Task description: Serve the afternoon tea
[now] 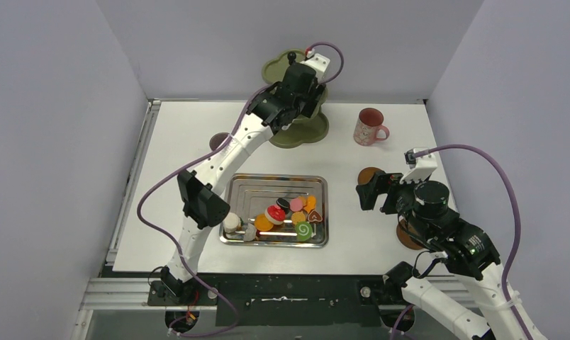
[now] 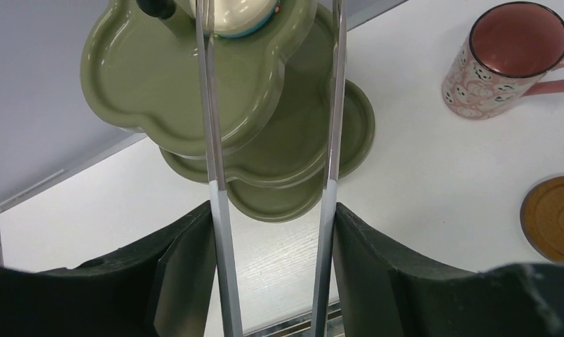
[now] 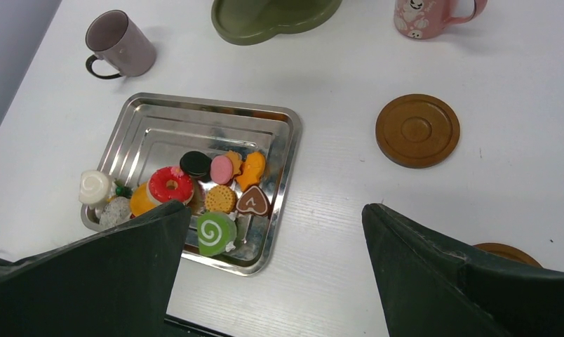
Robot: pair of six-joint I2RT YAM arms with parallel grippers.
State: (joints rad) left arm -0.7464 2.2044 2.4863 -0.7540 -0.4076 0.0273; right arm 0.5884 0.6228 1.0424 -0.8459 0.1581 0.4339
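Note:
My left gripper (image 1: 289, 106) (image 2: 273, 217) is shut on the metal tongs (image 2: 212, 140), reaching over the olive-green three-tier stand (image 1: 300, 131) (image 2: 167, 77). A cream and teal sweet (image 2: 240, 17) sits between the tong tips over the top tier; I cannot tell if it rests there. My right gripper (image 1: 371, 191) (image 3: 276, 217) is open and empty above the table, right of the steel tray (image 1: 278, 183) (image 3: 160, 130). The tray holds several sweets, among them a red donut (image 3: 171, 184) and a green swirl roll (image 3: 216, 233). The pink mug (image 1: 369, 127) (image 2: 507, 60) stands right of the stand.
The mauve mug (image 3: 121, 43) stands on the table left of the stand, behind the tray. One brown coaster (image 1: 371, 175) (image 3: 417, 130) lies right of the tray, another (image 1: 410, 237) (image 3: 507, 253) lies under my right arm. Walls close in at the back and both sides.

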